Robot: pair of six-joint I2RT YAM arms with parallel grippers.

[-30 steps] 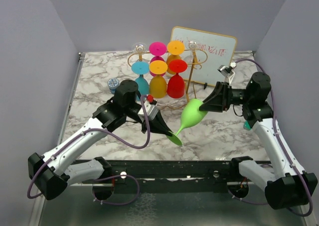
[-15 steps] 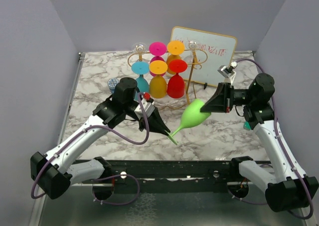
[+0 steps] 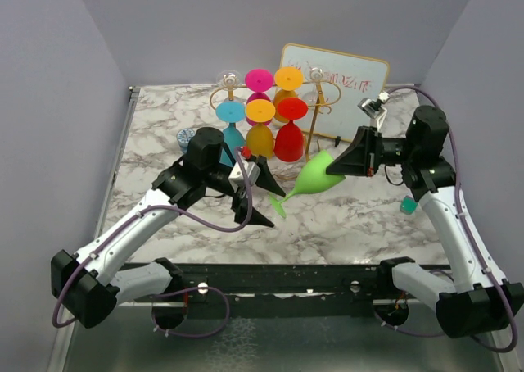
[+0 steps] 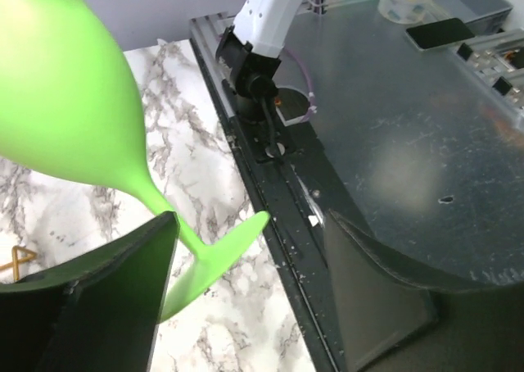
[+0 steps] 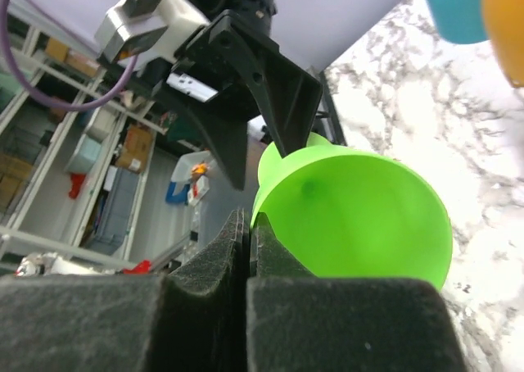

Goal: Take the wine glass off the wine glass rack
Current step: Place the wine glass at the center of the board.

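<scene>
A bright green wine glass [image 3: 315, 179] hangs tilted over the marble table, bowl to the right and foot to the lower left, clear of the gold wire wine glass rack [image 3: 312, 139]. My right gripper [image 3: 338, 169] is shut on the rim of its bowl [image 5: 360, 216], the thin wall pinched between the pads [image 5: 246, 218]. My left gripper [image 3: 264, 198] stands open around the foot. In the left wrist view the stem and foot [image 4: 214, 256] lie between the spread fingers [image 4: 123, 290], close by the left one. Several coloured glasses [image 3: 260, 134] hang upside down on the rack.
A gold-framed whiteboard [image 3: 348, 93] leans behind the rack at the back right. A small blue-and-white object [image 3: 186, 137] sits left of the rack, and a teal object [image 3: 407, 206] lies by the right arm. The table's black front rail [image 4: 278, 183] runs along the front edge of the marble.
My left gripper let go of the glass's foot and opened wide. My right gripper closed on the bowl's rim and lifted the glass slightly up.
</scene>
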